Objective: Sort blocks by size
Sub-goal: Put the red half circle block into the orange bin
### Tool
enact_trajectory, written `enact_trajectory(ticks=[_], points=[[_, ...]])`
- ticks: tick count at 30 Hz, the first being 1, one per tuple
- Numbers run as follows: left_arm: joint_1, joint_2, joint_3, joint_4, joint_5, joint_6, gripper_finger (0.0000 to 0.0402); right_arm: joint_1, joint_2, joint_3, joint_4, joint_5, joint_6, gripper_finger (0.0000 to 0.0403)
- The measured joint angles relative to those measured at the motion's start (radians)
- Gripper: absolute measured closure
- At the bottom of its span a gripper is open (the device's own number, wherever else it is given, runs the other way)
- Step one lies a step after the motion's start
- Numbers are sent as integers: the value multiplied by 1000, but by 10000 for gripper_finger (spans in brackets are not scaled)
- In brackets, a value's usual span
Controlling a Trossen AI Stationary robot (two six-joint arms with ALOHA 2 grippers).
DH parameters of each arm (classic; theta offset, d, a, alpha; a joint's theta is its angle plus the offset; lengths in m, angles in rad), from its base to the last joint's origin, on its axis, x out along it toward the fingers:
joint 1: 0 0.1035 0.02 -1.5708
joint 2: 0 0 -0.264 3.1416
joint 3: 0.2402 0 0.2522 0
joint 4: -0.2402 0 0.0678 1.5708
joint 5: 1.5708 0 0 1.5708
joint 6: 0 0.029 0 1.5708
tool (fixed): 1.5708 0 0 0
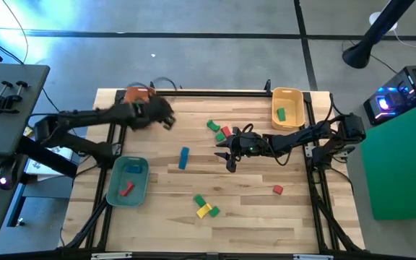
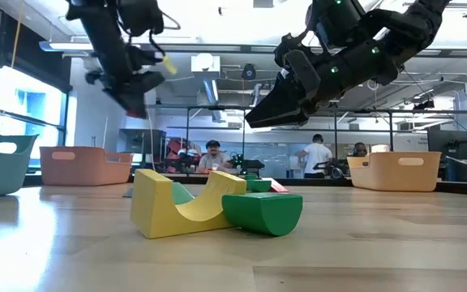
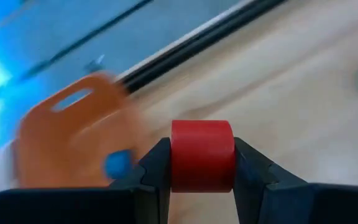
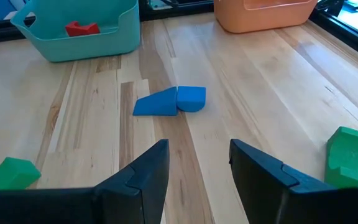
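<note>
My left gripper [image 1: 165,118] is over the table's far left, beside the orange tray [image 1: 139,94], and is shut on a red block [image 3: 202,155]. A blue block [image 3: 118,163] lies in that tray. My right gripper [image 1: 230,159] is open and empty above mid-table; in the right wrist view [image 4: 197,149] two blue blocks [image 4: 169,101] lie end to end on the table ahead of it. Green blocks [image 4: 11,174] [image 4: 350,152] lie to either side of it. A yellow block [image 2: 181,203] and a green block [image 2: 262,211] lie touching near the front edge. My left gripper pinches the red block between its two fingers, on two opposite sides [image 3: 178,155]. The block's rounded top stands out past the fingertips [image 3: 157,165]. It is lifted clear of the table, close to the orange tray's rim [image 3: 73,102].
A teal tray [image 1: 127,180] at the near left holds a red block [image 1: 126,189]. A yellow tray [image 1: 287,108] at the far right holds a green block [image 1: 281,113]. Red and green blocks [image 1: 221,131] lie mid-table, one red block [image 1: 277,189] lies right. People stand in the room beyond.
</note>
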Motion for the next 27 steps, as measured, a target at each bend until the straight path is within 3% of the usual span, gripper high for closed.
enact_trajectory(ticks=[6, 11, 15, 27], points=[[280, 59, -4, -57, 137, 48, 309, 0, 0, 0, 0, 0, -10, 238], [411, 164, -6, -32, 155, 125, 309, -1, 0, 0, 4, 0, -19, 238], [460, 214, -6, -20, 156, 150, 306, -1, 0, 0, 3, 0, -19, 238], [496, 251, -6, -21, 179, 201, 241, -2, 0, 0, 0, 0, -19, 238]])
